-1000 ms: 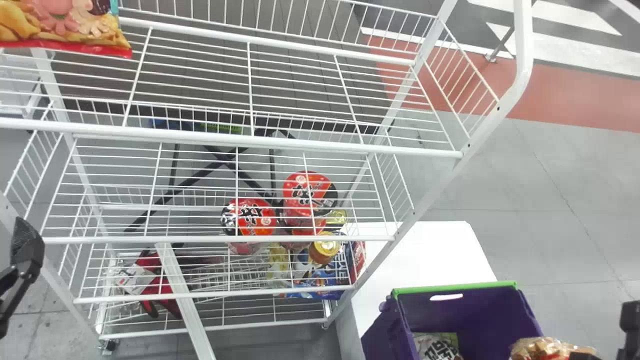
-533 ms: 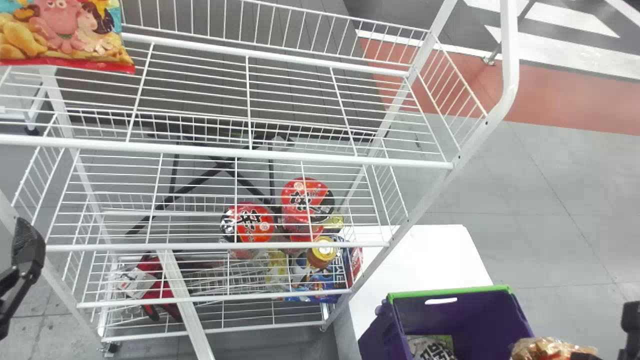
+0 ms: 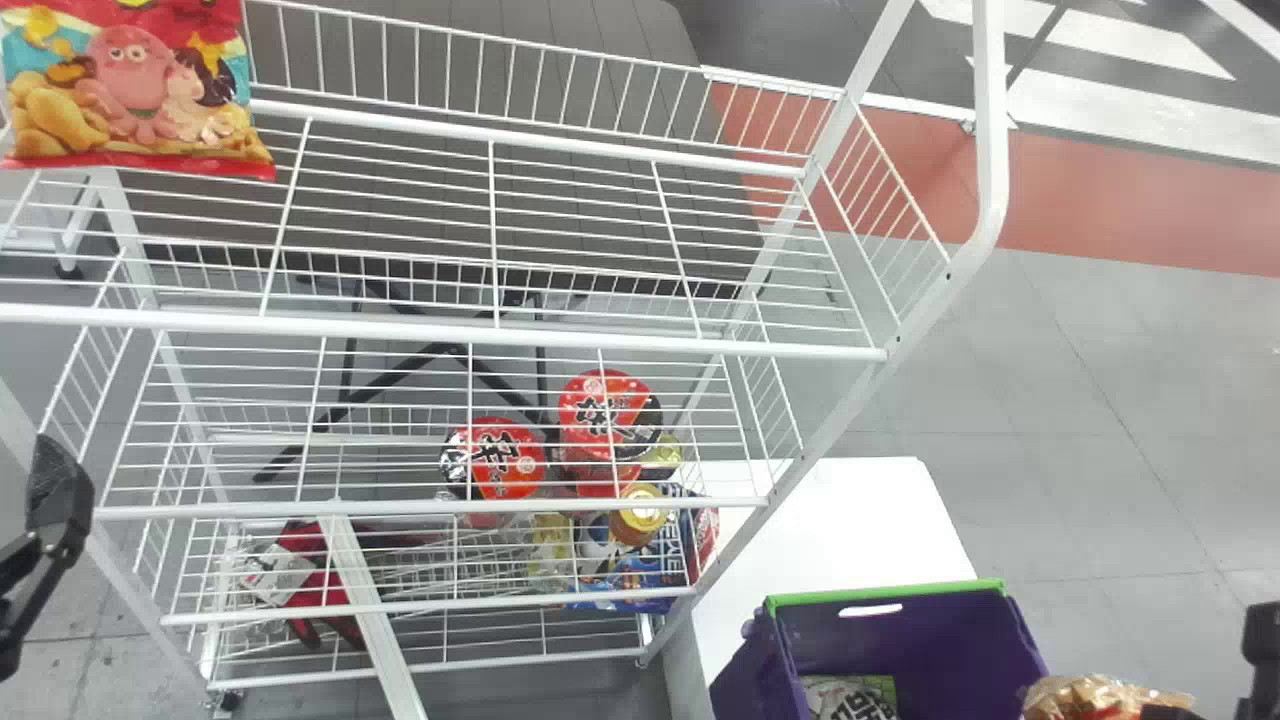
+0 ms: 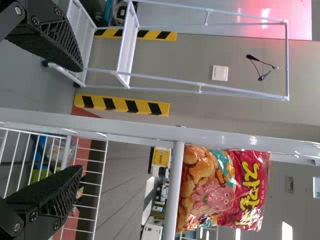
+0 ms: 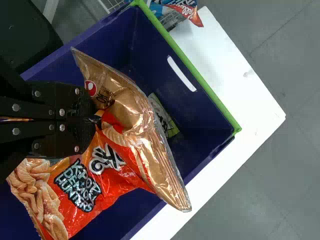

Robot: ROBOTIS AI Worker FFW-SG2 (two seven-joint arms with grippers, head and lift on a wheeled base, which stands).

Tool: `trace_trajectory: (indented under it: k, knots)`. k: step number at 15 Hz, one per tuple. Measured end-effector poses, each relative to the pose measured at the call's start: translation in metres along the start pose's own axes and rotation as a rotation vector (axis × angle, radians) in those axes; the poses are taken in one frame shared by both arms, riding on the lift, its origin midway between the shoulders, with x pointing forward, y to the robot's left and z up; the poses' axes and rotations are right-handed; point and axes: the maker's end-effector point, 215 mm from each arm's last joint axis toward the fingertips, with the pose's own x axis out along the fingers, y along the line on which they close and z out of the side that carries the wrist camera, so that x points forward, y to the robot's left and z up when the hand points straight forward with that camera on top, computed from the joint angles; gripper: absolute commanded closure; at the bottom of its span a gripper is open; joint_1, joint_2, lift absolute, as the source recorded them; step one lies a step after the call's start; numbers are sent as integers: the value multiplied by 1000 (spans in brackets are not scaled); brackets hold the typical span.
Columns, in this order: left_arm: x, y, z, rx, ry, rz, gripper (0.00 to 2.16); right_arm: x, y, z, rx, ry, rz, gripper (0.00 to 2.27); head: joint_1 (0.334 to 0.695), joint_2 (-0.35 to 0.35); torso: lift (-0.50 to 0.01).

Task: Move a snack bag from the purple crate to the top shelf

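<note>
My snack bag [image 5: 120,160] is over the purple crate [image 3: 930,640], creased where my right claw [image 5: 92,120] pinches it, presumably for a firm lift. Left of the crate rises the top shelf [image 3: 450,335]; farther left, my left claw [image 4: 81,119] hangs spread, empty.

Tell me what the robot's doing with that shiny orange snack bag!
The robot's right gripper has its fingers shut on the orange snack bag, at the purple crate. It's meant to go on the top shelf, but it isn't there yet. Another snack bag, with a pink cartoon character, is up high on the white rack. The left gripper is open and empty, near the rack.
</note>
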Motion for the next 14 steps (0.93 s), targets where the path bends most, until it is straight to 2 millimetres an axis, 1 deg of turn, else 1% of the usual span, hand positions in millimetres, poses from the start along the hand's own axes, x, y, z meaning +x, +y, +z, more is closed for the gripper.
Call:
trace_trajectory:
  k: [4,6,9,14]
  knots:
    - [0,-5,0,1,0,-10,134,-3,1,4,-5,-11,-1,2253,695,-350,-117]
    - [0,-8,0,4,3,-16,134,-6,7,6,-9,-20,29,2253,695,-350,-109]
    - [-1,-12,1,10,9,-22,134,-8,4,5,-9,-21,28,2253,695,-350,-97]
    - [-3,-12,2,14,11,-21,134,-11,0,6,-3,-26,23,2253,695,-350,-77]
